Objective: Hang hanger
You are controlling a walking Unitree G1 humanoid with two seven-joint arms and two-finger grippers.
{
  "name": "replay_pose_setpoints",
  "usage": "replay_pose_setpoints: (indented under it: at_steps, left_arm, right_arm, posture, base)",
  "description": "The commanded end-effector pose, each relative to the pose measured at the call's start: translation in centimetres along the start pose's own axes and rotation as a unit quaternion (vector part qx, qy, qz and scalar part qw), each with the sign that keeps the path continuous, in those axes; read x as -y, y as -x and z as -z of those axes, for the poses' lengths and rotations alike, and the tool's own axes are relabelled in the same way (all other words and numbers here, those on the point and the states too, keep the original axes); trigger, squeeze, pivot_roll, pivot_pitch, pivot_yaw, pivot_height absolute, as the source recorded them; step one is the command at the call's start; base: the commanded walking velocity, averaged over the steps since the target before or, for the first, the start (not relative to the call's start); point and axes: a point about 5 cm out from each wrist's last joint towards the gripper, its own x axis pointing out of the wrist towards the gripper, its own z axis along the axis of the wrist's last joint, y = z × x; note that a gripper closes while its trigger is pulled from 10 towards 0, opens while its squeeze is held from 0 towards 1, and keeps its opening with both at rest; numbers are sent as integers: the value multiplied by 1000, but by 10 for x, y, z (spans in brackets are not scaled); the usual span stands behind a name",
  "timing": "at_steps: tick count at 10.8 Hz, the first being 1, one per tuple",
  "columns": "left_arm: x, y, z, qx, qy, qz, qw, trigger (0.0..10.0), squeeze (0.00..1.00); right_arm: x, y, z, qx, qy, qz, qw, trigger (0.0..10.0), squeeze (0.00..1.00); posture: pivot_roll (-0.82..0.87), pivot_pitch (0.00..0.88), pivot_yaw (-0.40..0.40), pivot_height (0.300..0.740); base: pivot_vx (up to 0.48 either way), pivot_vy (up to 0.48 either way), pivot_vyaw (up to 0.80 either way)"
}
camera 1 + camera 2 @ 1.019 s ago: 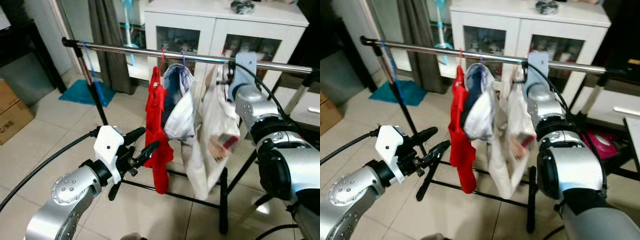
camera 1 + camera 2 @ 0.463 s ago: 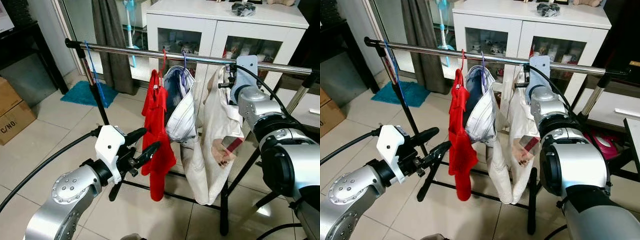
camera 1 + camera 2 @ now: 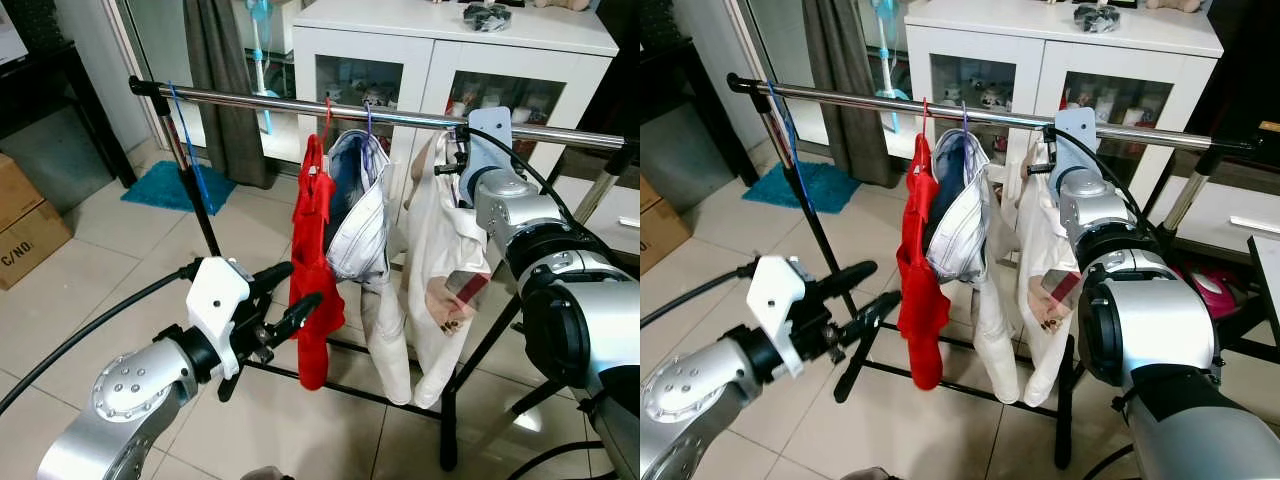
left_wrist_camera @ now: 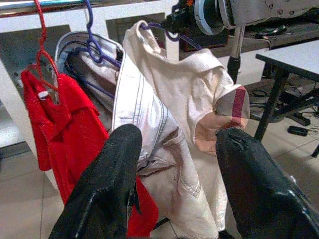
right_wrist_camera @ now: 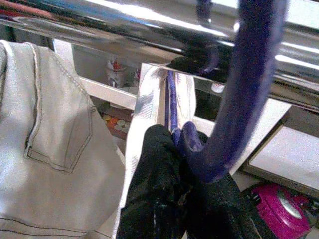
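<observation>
Since a second ago our cream shirt (image 3: 440, 260) has swung lower and now hangs straighter below the chrome rail (image 3: 400, 115). Our right claw (image 5: 182, 149) stays pinched shut on the purple hanger (image 5: 239, 94), whose hook isn't over the rail yet. Our left claw (image 3: 285, 292) hovers open, holding nothing, near the red shirt (image 3: 312, 265).

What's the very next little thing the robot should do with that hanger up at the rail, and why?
Probably keep the right claw shut and bring the hook over the rail. The purple hanger it grips is not yet hooked over the steel rail, and the cream shirt hangs down from it. The left claw waits open, lower down.
</observation>
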Motion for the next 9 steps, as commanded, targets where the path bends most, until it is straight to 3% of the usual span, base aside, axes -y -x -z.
replay_pose_setpoints:
  at_steps: [1, 4, 8, 9]
  left_arm:
    - [3, 2, -5, 5, -9, 0, 1000, 10000, 0]
    - [-5, 7, -22, 36, -38, -47, 997, 10000, 0]
    - [-9, 22, -33, 34, -55, -65, 996, 10000, 0]
    - [-6, 24, -33, 29, -54, -61, 996, 10000, 0]
  right_arm:
    - [-4, 0, -2, -7, 6, -10, 1000, 10000, 0]
    - [-8, 0, -4, -10, 13, -13, 1000, 10000, 0]
    - [-10, 0, -6, -6, 5, -9, 1000, 10000, 0]
    - [-11, 0, -3, -7, -13, -10, 1000, 10000, 0]
  posture:
    - [93, 34, 50, 740]
    - [98, 82, 29, 740]
    - [112, 135, 7, 740]
    - [113, 138, 9, 740]
  base:
    - [0, 0, 0]
    - [0, 0, 0]
    - [0, 0, 0]
    - [0, 0, 0]
